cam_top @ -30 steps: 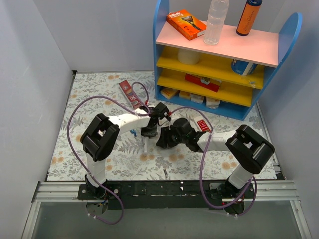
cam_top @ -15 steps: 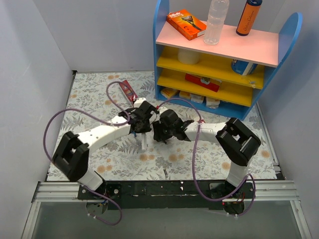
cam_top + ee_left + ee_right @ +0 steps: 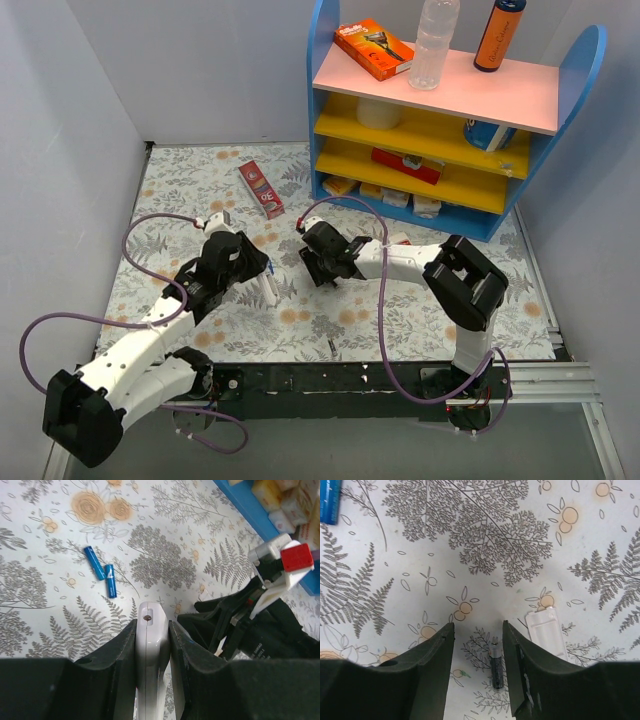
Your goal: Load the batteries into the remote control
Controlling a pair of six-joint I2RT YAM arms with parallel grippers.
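My left pincer [image 3: 152, 625] grips the remote [image 3: 151, 650]; my right pincer [image 3: 477, 630] stands wide over a battery [image 3: 497, 672] on the flowered desk [image 3: 470, 545].

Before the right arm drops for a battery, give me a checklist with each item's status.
1. The left gripper is shut on the remote control: ok.
2. The right gripper is open: ok.
3. The dark battery lies between the right gripper's fingers in the wrist view, close to one finger: ok.
4. The white battery cover is off, flat on the table beside that battery: ok.
5. Which face of the remote control is turned toward the right gripper: cannot tell.
6. Which way the battery's plus end points: cannot tell.
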